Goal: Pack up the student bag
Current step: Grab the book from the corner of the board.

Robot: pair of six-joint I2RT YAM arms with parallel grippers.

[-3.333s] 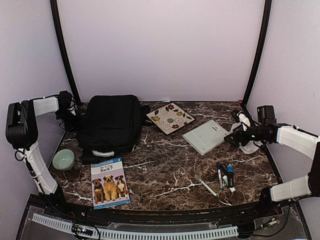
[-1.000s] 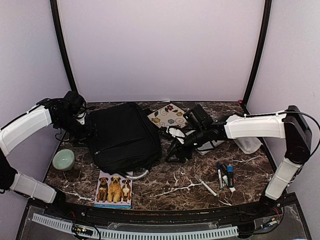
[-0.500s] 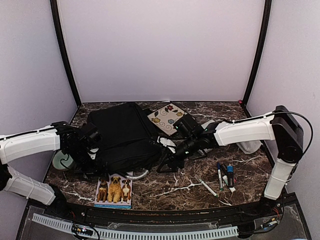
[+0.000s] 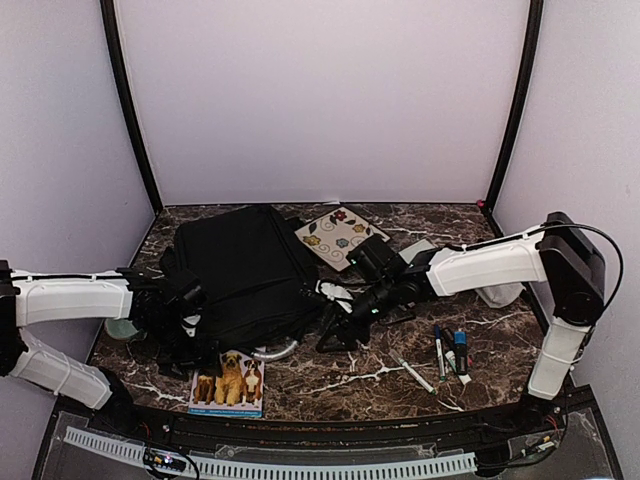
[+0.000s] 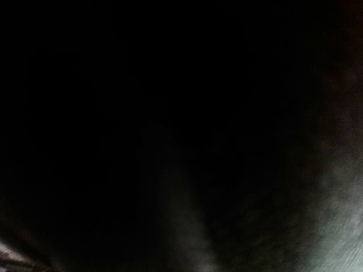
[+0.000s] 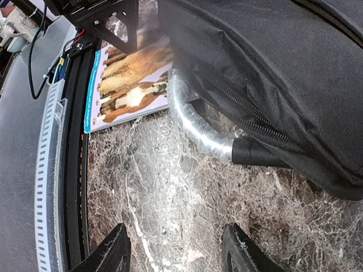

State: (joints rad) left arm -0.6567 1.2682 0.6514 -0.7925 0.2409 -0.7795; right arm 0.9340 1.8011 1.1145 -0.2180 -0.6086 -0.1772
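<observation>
The student bag lies flat on the left half of the table, its grey-white handle curving out at the near edge. My left gripper is pushed against the bag's near-left side. The left wrist view is almost wholly dark, filled by black fabric, so its jaws do not show. My right gripper hovers low over bare marble just right of the handle. In the right wrist view that gripper is open, with nothing between its fingers; the handle and bag lie just ahead.
A dog picture book lies partly under the bag's near edge. A green bowl sits behind the left arm. At the back is a flowered tile. Markers lie at the right, with a white object beyond them.
My left arm has swung from the bag's far-left side down to its near-left side. My right gripper has slid nearer and leftward, toward the handle.
</observation>
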